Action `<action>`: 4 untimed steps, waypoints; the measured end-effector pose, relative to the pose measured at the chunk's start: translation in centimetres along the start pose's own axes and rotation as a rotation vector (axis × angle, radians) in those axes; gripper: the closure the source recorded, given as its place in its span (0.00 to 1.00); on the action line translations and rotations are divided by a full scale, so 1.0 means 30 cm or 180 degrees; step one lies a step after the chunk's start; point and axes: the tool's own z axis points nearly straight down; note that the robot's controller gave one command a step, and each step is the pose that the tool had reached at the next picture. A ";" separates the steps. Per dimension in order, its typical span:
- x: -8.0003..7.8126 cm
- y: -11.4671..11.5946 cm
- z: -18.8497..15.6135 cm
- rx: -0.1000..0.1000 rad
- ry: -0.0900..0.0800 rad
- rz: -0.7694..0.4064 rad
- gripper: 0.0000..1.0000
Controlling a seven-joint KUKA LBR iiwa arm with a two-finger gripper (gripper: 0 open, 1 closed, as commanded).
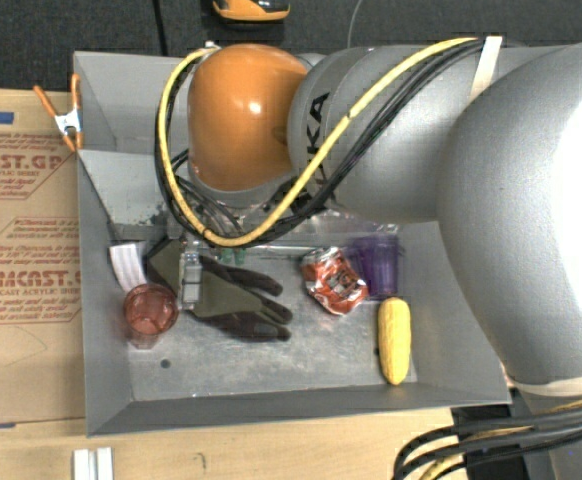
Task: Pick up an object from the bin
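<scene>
Grey metal bin (pixel 271 378) holds a dark glove (pixel 241 303) just beside the pincer (pixel 189 276) (apart or together, I cannot tell).

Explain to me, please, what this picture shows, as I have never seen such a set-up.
One camera looks down into a grey metal bin from above, slightly to one side. The big silver shape coming in from the right is a robot arm; the orange dome and the cables are parts of it. Its gripper, the part that grabs, sits under the dome, low in the bin's left part, beside a dark glove. I cannot see it holding anything. Also in the bin: a reddish see-through cup and a white thing at the left, a crumpled red packet and a purple cup in the middle, and a yellow banana-like thing at the right.
</scene>
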 end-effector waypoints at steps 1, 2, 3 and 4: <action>-0.006 -0.004 -0.018 -0.0005 -0.0025 0.0007 0.00; 0.066 -0.141 0.226 -0.0008 -0.0033 0.0102 0.00; 0.148 -0.253 0.430 0.0002 -0.0013 0.0040 0.00; 0.146 -0.217 0.364 0.0000 -0.0014 0.0322 0.00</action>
